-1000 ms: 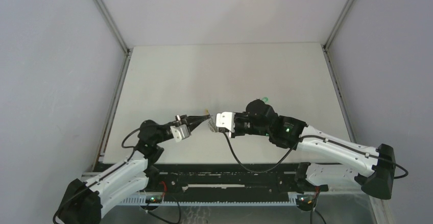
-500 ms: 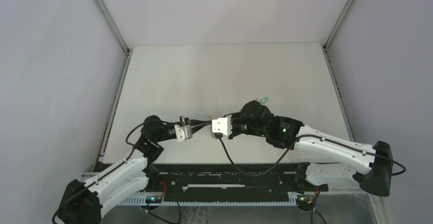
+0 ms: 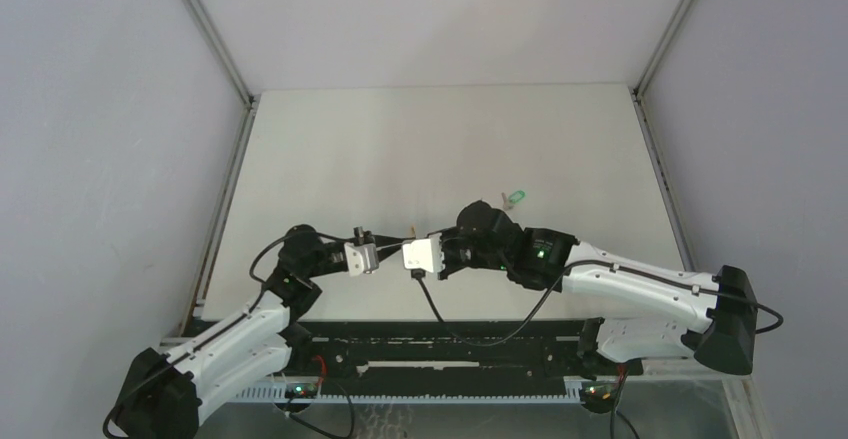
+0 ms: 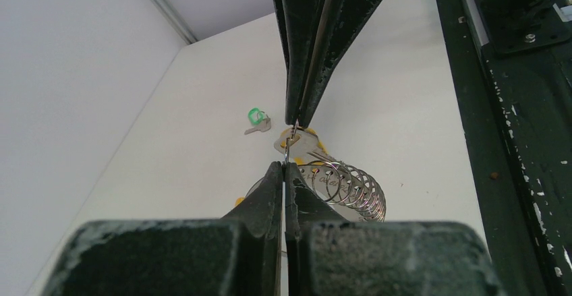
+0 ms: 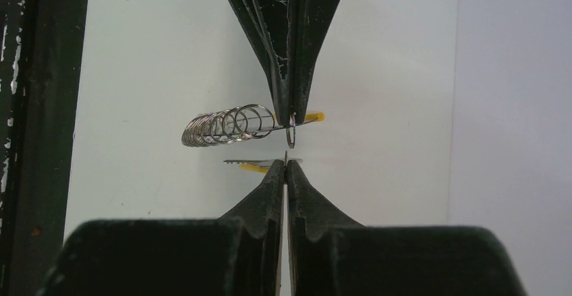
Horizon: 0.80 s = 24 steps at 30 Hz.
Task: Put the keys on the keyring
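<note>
1. Swinging leftward and nearer the table's [image 3: 400,139] front edge with the right arm over the last second; shifting the left arm only a touch, and the meeting point hardly moves sideways.
2. Staying pressed together on both sides: left gripper [image 4: 284,168] and right gripper [image 5: 287,164] tip to tip, pinching a thin sliver of metal between them. Cannot tell whether ring wire or key blade.
3. Finding the keyring [image 5: 311,116] just under those tips, yellow stretch showing, beside a coil of small rings [image 5: 219,127].
4. Uncovering the green key [image 3: 515,197]: flat on the table, well apart from both grippers, not threaded.
5. Failing to make out the orange key among the yellow bits.
6. Judging the threading under way, with at least one key left.
</note>
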{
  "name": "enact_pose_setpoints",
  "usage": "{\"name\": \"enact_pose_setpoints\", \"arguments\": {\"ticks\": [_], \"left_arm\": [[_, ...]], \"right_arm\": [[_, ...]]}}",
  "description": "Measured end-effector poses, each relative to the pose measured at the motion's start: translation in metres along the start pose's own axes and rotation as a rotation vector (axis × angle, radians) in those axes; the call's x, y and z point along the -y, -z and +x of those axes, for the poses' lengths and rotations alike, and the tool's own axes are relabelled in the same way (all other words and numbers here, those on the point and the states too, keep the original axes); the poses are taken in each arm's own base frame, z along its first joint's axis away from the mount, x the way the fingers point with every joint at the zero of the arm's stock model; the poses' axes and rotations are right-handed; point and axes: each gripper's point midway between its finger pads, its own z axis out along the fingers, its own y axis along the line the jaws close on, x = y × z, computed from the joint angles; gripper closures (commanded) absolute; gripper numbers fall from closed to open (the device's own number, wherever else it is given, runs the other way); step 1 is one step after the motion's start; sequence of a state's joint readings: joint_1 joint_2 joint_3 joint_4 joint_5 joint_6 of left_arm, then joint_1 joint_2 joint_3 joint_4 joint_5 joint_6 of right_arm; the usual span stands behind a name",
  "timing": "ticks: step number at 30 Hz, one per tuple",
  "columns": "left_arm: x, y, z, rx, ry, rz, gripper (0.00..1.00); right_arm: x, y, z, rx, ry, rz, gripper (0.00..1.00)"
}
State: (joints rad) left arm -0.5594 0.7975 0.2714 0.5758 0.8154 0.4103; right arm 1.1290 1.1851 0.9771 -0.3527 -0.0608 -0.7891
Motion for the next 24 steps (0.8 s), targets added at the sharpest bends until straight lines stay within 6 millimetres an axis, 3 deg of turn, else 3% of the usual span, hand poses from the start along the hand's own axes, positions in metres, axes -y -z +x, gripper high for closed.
{"name": "enact_pose_setpoints", "arguments": {"ticks": [24], "left_arm": [[-0.0049, -0.0022, -0.0048, -0.022, 0.024, 0.008, 1.00]], "right_arm": [[0.0064, -0.0005, -0.0050, -0.047, 0.044, 0.035, 1.00]]}}
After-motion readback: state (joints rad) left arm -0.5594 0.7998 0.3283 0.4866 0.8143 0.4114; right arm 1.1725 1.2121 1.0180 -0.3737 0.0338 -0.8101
